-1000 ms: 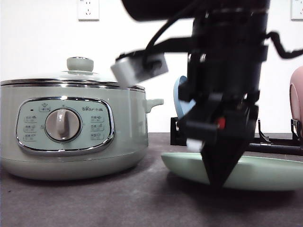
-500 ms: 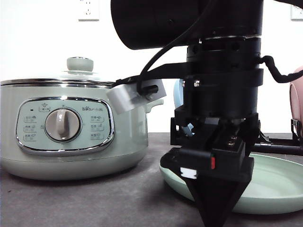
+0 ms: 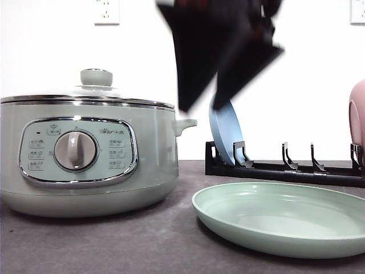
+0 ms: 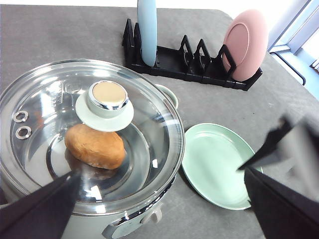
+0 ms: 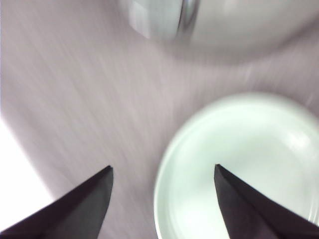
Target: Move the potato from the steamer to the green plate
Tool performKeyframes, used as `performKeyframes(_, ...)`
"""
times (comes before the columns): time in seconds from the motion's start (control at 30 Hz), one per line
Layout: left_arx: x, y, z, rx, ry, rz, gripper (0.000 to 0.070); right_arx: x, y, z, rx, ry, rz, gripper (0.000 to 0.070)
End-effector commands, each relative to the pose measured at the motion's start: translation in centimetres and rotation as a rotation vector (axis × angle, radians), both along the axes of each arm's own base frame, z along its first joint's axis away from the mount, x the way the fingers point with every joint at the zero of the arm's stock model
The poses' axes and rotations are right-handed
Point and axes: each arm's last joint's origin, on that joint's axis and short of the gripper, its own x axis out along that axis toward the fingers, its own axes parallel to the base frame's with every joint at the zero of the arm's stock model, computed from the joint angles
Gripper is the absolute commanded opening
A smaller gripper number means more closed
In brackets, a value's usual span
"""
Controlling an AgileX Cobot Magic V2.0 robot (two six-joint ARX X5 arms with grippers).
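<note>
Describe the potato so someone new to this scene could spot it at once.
Find the big sage-green steamer on the grey table. Look down through its glass lid: the potato is the orange-brown lump inside, the only brown thing among pale green, blue and pink dishes.

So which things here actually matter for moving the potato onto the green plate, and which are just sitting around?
Part of the job:
- potato, inside the steamer
- steamer, with its glass lid on
- green plate, nothing on it

Just sitting around:
- black dish rack
- blue plate, upright in the rack
- pink plate, upright in the rack
</note>
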Motion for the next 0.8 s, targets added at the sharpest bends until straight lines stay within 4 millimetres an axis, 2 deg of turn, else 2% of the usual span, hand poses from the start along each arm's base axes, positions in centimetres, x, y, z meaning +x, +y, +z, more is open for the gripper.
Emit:
performKeyframes(0.0, -0.1, 0.0, 0.8, -0.003, -0.034, -0.009, 0.0672, 0.3, -0.1, 1.9, 0.082, -0.014, -0.006, 0.0405)
performKeyframes(0.17, -0.1, 0.0, 0.8, -0.003, -0.034, -0.009, 0.0672, 1.7, -2.1, 6.2, 0.282, -0.034, -0.025, 0.0405)
performKeyframes(0.33, -0.1, 0.0, 0.8, -0.003, -0.034, -0.008, 0.0672, 3.3, -3.9, 8.8, 0.474, 0.041, 0.033, 0.0405)
performKeyframes(0.47, -0.1, 0.0, 0.8, -0.003, -0.034, -0.008, 0.0672, 4.2, -5.0, 9.4, 0.567, 0.119, 0.086, 0.0405)
performKeyframes(0.77, -0.1, 0.0, 0.8, -0.004, -0.032, -0.008, 0.0672, 4.6, -5.6, 9.4, 0.573, 0.125, 0.074, 0.0405)
